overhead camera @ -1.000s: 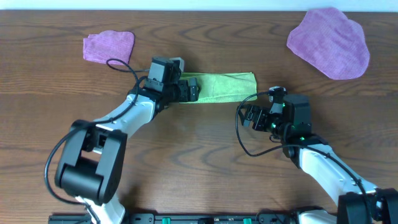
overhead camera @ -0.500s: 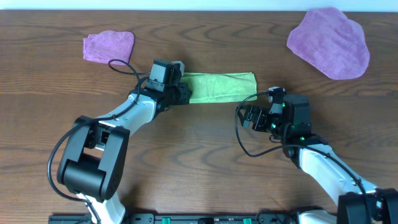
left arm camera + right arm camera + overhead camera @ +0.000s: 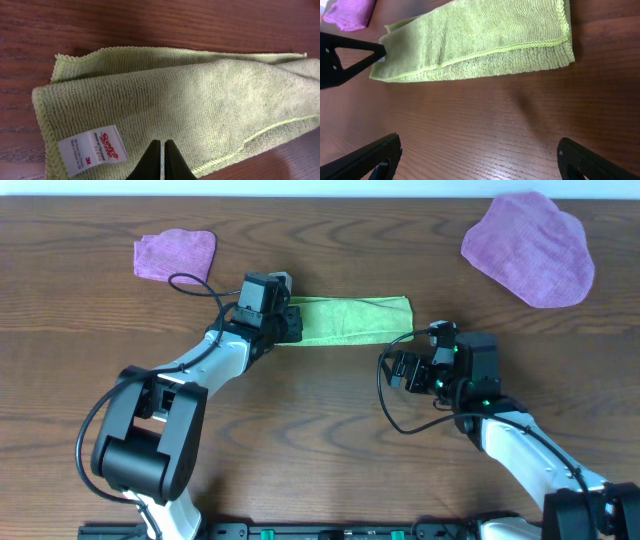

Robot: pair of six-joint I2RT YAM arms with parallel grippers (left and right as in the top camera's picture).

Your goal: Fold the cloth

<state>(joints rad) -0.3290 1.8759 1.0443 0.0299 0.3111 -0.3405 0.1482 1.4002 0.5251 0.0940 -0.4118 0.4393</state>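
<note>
Toward the far edge of the table, about midway along it, we see the cloth lying as a long, narrow lime-green strip, folded over on itself and running parallel to that edge. From the left wrist we see its layers stacked, with a stitched edge of the lower layer peeking out beyond the upper one, and a small white tag with red lettering lying flat at the corner of the strip's left end. The left pincer sits over that left end; its two fingers are pressed together with only a hairline gap, and we see no fabric caught between them. The right pincer sits on the near side of the strip's right end, apart from it, over bare wood; from its own wrist camera its fingers stand spread wide with nothing between them. A small purple cloth lies crumpled near the far left corner, and a large purple cloth lies near the far right corner, both well apart from the green strip.
</note>
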